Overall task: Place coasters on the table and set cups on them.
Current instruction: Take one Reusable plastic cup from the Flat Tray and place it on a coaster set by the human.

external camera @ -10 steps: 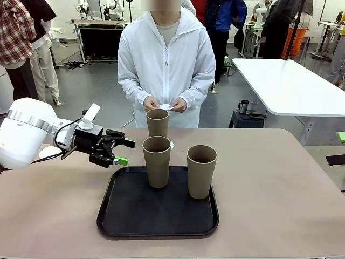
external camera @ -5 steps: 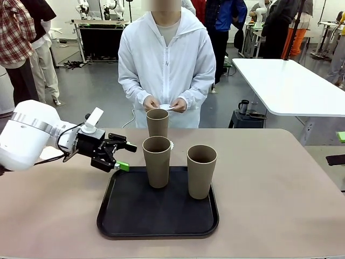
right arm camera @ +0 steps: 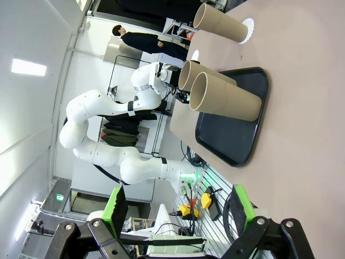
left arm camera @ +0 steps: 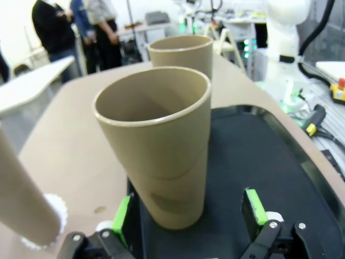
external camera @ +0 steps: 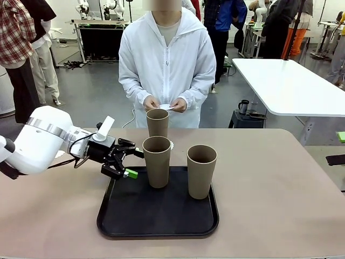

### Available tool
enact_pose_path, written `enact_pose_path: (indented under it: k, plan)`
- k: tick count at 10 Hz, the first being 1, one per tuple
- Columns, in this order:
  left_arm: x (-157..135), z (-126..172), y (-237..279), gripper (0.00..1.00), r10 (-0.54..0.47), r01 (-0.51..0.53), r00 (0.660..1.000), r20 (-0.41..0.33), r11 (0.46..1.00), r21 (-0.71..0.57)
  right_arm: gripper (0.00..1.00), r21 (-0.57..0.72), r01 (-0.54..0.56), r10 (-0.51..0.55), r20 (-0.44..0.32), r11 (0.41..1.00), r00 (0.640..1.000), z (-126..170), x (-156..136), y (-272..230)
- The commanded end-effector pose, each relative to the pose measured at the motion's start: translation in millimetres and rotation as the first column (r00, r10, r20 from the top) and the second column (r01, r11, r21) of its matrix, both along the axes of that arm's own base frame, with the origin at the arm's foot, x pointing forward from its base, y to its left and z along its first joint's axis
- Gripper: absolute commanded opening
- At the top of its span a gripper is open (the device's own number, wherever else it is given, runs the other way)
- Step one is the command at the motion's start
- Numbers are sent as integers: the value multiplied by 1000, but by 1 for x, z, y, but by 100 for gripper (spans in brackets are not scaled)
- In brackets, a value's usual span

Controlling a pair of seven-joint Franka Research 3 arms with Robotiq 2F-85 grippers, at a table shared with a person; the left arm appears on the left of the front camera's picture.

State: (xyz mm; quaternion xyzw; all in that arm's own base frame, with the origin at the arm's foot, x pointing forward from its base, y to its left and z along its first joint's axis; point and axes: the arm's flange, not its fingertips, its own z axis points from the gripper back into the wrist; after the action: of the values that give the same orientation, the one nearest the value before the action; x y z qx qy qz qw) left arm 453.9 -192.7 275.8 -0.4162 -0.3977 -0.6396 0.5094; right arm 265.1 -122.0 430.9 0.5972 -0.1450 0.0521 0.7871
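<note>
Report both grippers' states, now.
Left gripper: open, empty, right beside a cup.
Right gripper: open, empty.

Three tall, tapered, tan-brown cups stand upright and empty. One cup [external camera: 157,161] stands on the black tray [external camera: 124,216], at 12 o'clock from its centre, and a second cup [external camera: 201,170] at about 2 o'clock. The third cup [external camera: 157,121] stands on the beige tabletop [external camera: 269,183] just past the tray's 12 o'clock edge, on a white scalloped coaster [left arm camera: 54,208]. White paper coasters [external camera: 166,107] are held in the person's hands [external camera: 152,102].
</note>
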Motion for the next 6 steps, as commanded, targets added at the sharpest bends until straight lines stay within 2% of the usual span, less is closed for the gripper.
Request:
enact_pose_path:
  k: [1, 6]
  plan:
    - [11, -9, -10, 100, 31, -30, 999, 38, 999, -26, 100, 12, -5, 4, 17, 1000, 1000, 0, 0, -1]
    - [18, -20, -25, 100, -8, 6, 999, -33, 998, -56, 100, 12, -5, 4, 17, 1000, 1000, 0, 0, -1]
